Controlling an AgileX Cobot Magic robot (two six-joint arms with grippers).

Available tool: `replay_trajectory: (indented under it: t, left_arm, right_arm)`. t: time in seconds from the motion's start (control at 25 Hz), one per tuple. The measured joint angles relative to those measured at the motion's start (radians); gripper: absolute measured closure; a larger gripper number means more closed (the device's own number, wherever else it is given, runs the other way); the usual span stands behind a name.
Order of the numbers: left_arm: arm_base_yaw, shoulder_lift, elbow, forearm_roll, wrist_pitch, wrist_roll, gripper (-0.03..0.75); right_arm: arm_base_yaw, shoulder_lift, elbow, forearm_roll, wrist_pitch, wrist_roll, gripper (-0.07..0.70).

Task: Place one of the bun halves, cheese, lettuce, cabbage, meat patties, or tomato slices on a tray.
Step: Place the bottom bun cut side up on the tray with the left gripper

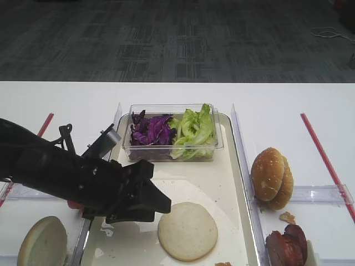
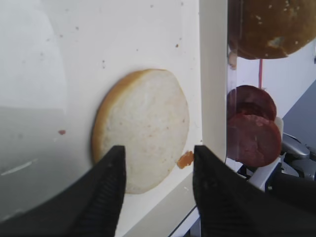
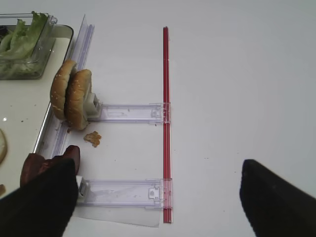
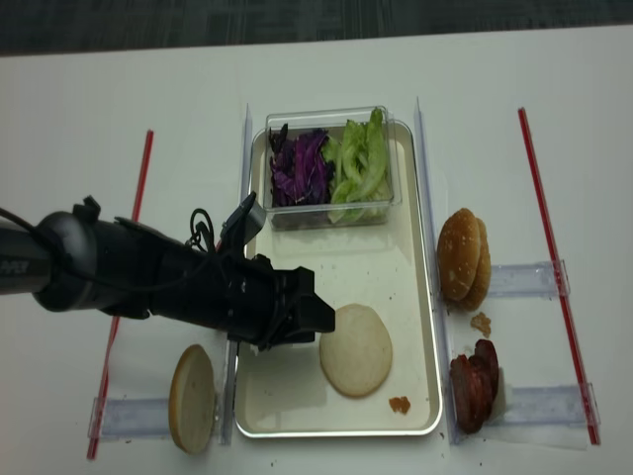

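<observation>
The left claw [image 4: 318, 319], black and matte, hung with its two fingers [image 2: 111, 192] spread apart and nothing between them, low over the large shallow off-white tray with a silvery raised rim [image 4: 427, 297]. Just beyond its fingertips one pale cream, flat round bun half [image 4: 356, 349] lay cut face up on the tray floor, free of the fingers; a small orange crumb [image 4: 400, 404] sat past the bun. Behind the claw, off the tray's left rim, a second pale bun half [image 4: 192, 398] stood in a clear plastic holder [image 4: 124, 416].

Past the tray's far rim from the claw, a stack of dark reddish-brown round meat patties [image 4: 475, 384] leaned on edge, at least two. Beside them two golden-brown, speckled domed buns [image 4: 463, 257] stood upright together.

To the claw's side, at the tray's far end, one small clear plastic box [image 4: 331, 168] held a clump of dark purple shredded cabbage [image 4: 299, 168] and a bunch of light green ruffled lettuce [image 4: 360, 163] side by side.

Two thin red strips [image 4: 557, 277] ran along the white worktop [image 4: 119, 99].

The right claw [image 3: 158, 197] showed only two dark blurred fingers set wide apart, with nothing between them.
</observation>
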Motion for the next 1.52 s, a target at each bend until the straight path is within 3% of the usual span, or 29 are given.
replay_trajectory:
  t: [0.52, 0.96, 1.52]
  left_arm:
    - [0.000, -0.106, 0.000, 0.086, 0.002, -0.046, 0.412]
    - [0.000, -0.163, -0.104, 0.447, 0.032, -0.329, 0.412]
    - [0.000, -0.178, -0.259, 0.787, 0.190, -0.627, 0.412]
  right_arm:
    - [0.000, 0.000, 0.000, 0.000, 0.000, 0.000, -0.062]
    - [0.000, 0.000, 0.000, 0.000, 0.000, -0.002, -0.062]
    - [0.000, 0.000, 0.000, 0.000, 0.000, -0.002, -0.062]
